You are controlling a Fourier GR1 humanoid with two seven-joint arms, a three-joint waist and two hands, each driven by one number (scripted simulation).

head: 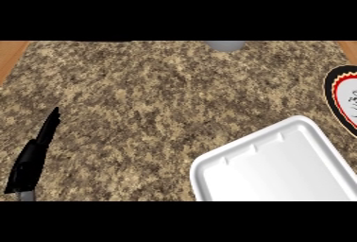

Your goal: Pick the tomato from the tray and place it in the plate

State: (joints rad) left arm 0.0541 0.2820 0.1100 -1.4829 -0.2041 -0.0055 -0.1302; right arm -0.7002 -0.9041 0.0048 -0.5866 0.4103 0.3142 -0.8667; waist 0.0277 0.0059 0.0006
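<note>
A: What was nearest, at the lower edge?

B: The left hand (31, 160), low at the left. It stood edge-on, black fingers straight and pointing up and away, relaxed and holding nothing. A bit of grey forearm showed under it.

A: And the right hand?

B: It did not show anywhere in the view.

A: What lay at the lower right?

B: A white tray (279, 165), turned at an angle, its near part cut off by the view's lower edge. What showed of its inside was bare white.

A: So where was the tomato?

B: I could not see it, neither on the tray nor on the counter (153, 104).

A: And the plate?

B: Just beyond the tray, at the right edge: 1 plate (343, 97) with a black scalloped rim, a red ring and a white middle, mostly cut off.

A: Anything farther?

B: A grey rounded thing (226, 45) at the counter's far edge; I could not tell what. Nothing stood between the hand and the tray.
</note>
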